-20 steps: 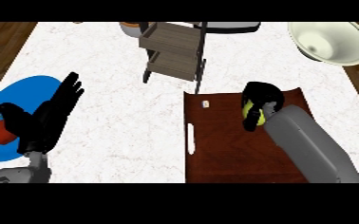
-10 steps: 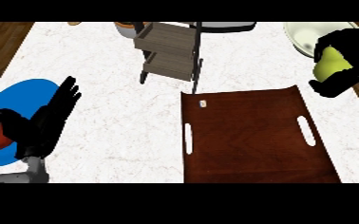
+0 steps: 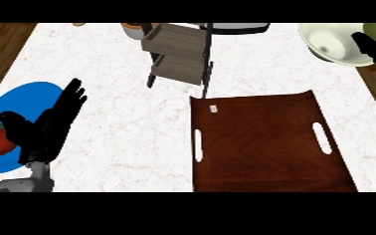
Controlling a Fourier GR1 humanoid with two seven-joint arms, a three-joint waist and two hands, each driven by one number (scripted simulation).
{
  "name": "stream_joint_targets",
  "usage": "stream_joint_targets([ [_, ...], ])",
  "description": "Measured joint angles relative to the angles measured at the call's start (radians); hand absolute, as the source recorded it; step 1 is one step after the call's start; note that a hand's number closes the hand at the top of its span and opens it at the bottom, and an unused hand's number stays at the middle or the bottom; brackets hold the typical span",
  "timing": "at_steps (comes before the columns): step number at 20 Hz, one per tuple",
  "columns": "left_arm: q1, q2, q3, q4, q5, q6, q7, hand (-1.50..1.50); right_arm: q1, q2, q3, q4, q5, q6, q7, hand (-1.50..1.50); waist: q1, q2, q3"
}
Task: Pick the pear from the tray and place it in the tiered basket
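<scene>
Green pear (image 3: pixel 369 29) cut off at right edge, right hand (image 3: pixel 364 44) barely visible

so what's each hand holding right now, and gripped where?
Left hand: open, resting, holding nothing. Right hand, at the right edge, is curled on the pear; which part it grips cannot be told.

Green pear (image 3: pixel 369 30) (mostly cut off) at right edge, off tray (image 3: pixel 264 149).

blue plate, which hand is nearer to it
Left. The left hand rests open, fingers up, right over the blue plate at the view's left edge. The right hand is across the counter at the far right edge, by the pale bowl.
</scene>
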Motion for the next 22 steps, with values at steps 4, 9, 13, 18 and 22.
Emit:
stream_joint_targets([
  [4,-0.024,-0.004,0.001,0.006,-0.007,-0.004,0.009,0.00,-0.050,0.007,-0.047,-0.111,-0.090,0.057,0.099,1.50,0.012,0.003,-0.001],
  [9,-0.021,-0.003,0.005,-0.005,-0.006,-0.022,0.017,0.00,-0.190,0.055,-0.005,-0.177,-0.144,0.110,0.281,1.50,0.029,0.006,-0.002],
  [13,-0.026,-0.010,0.004,-0.012,-0.005,-0.032,0.025,0.00,-0.333,0.118,0.053,-0.131,-0.140,0.123,0.369,1.50,0.038,0.008,-0.002],
  [18,-0.044,-0.018,-0.002,-0.007,-0.025,-0.028,0.026,0.00,-0.525,0.244,0.146,-0.011,-0.067,0.086,0.464,1.50,0.047,0.010,-0.003],
  [22,-0.031,-0.023,0.001,-0.004,-0.030,-0.035,0.014,0.00,-0.633,0.342,0.187,0.105,-0.007,0.052,0.501,1.50,0.048,0.011,-0.002],
])
